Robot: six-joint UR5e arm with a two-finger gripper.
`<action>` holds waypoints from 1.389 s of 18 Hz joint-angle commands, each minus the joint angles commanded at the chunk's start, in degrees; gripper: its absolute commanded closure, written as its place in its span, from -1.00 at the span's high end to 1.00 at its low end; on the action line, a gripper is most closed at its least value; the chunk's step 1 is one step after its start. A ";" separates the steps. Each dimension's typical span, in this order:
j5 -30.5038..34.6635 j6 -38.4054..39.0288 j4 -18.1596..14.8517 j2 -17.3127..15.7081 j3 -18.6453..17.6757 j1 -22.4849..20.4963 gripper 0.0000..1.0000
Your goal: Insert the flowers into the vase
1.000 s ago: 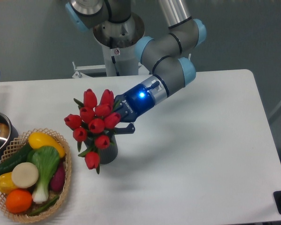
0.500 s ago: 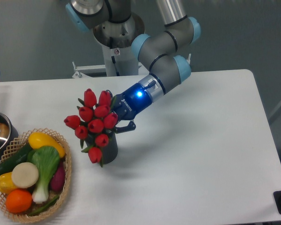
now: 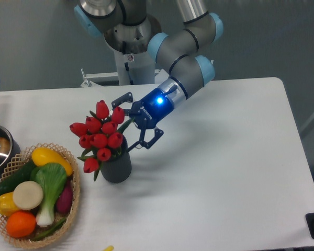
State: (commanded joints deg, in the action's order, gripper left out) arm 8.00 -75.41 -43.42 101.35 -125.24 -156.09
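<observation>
The flowers [image 3: 99, 138] stand in the vase [image 3: 115, 164], stems down inside the round mouth and the red heads fanning out above and to the left, one bloom drooping over the rim. That is why the bunch leans: it is wider than the vase, so the heads spill sideways while the stems are held by the mouth. The vase sits on the white counter [image 3: 214, 172], just beside the wicker basket [image 3: 70, 206] of vegetables. The gripper [image 3: 137, 125] hangs just right of the blooms, its fingers [image 3: 121, 99] spread wide apart and holding nothing; whether a tip brushes a leaf I cannot tell.
</observation>
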 joint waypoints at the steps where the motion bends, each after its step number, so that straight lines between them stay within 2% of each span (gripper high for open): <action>1: 0.70 0.00 0.00 -1.05 -0.26 -0.96 1.00; 4: 4.99 0.27 -0.09 -4.56 -0.35 -3.77 1.00; 7: 14.64 0.27 -0.18 -9.40 -0.18 -6.85 1.00; 10: 27.64 -0.17 -0.26 -13.18 0.78 -9.23 1.00; 12: 40.45 -0.35 -0.26 -15.12 2.89 -9.58 1.00; 14: 53.03 -0.35 -0.35 -15.21 5.70 -9.59 1.00; 16: 59.92 -0.35 -0.53 -14.69 7.64 -9.76 1.00; 19: 65.20 -0.26 -2.01 -13.29 9.66 -12.22 1.00; 21: 66.53 -0.35 -5.00 -11.26 13.08 -14.41 1.00; 25: 73.02 -0.79 -10.54 -6.43 20.11 -14.95 1.00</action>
State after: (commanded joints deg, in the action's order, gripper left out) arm 81.02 -76.20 -53.95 94.91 -105.13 -171.04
